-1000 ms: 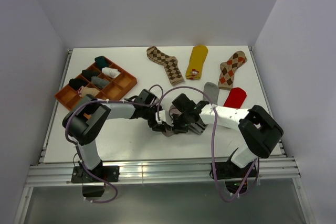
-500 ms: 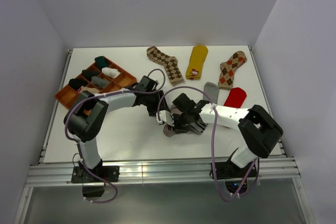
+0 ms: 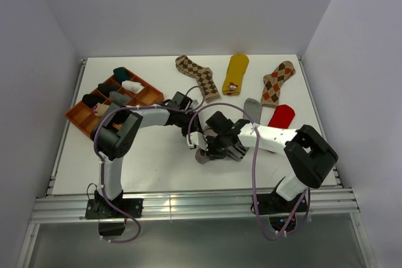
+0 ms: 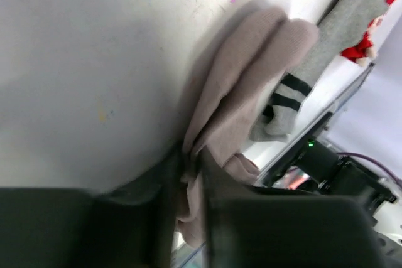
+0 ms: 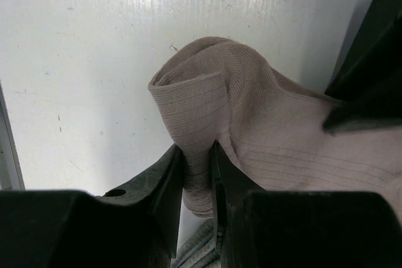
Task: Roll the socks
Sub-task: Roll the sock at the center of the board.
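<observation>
A taupe sock (image 3: 202, 155) lies folded at the table's middle, between both grippers. My left gripper (image 3: 193, 140) reaches it from the far left, jaws shut on a fold of the taupe sock (image 4: 245, 80); the left gripper (image 4: 191, 161) has fabric bunched between its fingers. From the right, my right gripper (image 3: 211, 149) pinches the rolled end of the taupe sock (image 5: 264, 123); the right gripper (image 5: 198, 167) is shut on it. A grey sock with black stripes (image 4: 352, 23) lies partly under the taupe one.
Two brown argyle socks (image 3: 198, 76) (image 3: 277, 83), a mustard yellow sock (image 3: 236, 73), the grey sock (image 3: 251, 106) and a red sock (image 3: 281, 116) lie at the back and right. An orange compartment tray (image 3: 151, 100) with rolled socks stands at the left.
My left arm swung toward the back of the table, and its gripper closed on the taupe sock. The right gripper kept its grip in place.
</observation>
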